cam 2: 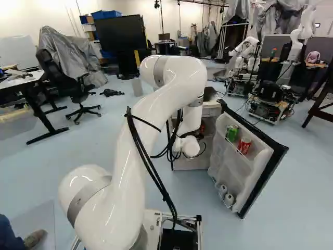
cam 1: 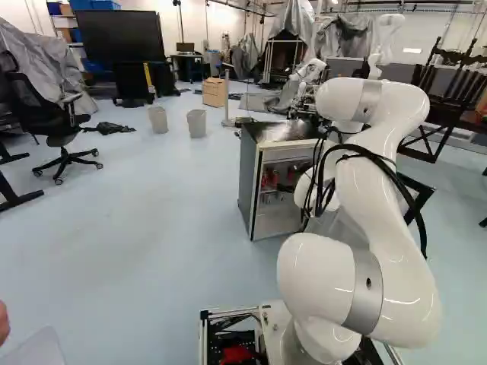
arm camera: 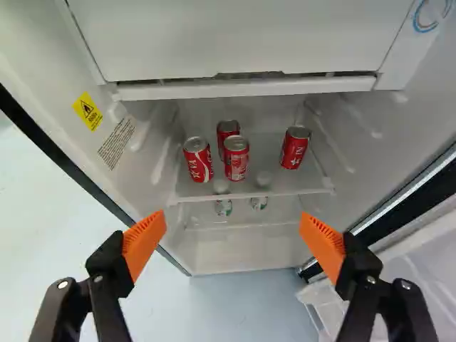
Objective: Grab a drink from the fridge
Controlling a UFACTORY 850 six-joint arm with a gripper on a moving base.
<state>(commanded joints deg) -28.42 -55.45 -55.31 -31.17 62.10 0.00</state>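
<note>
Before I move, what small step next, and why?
I'd probably ease the hand toward the lone red can on the shelf: the hand is open and empty, and that can stands apart from the three clustered cans, so should be easier to close around.

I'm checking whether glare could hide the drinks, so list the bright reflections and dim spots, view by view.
Left base view: glossy highlights on the arm; the fridge looks dim inside. Right base view: softer highlights along the arm. Wrist view: the four red cans show up plainly, with no glare hiding them; the floor just below the fridge is a bit dimmer.
</note>
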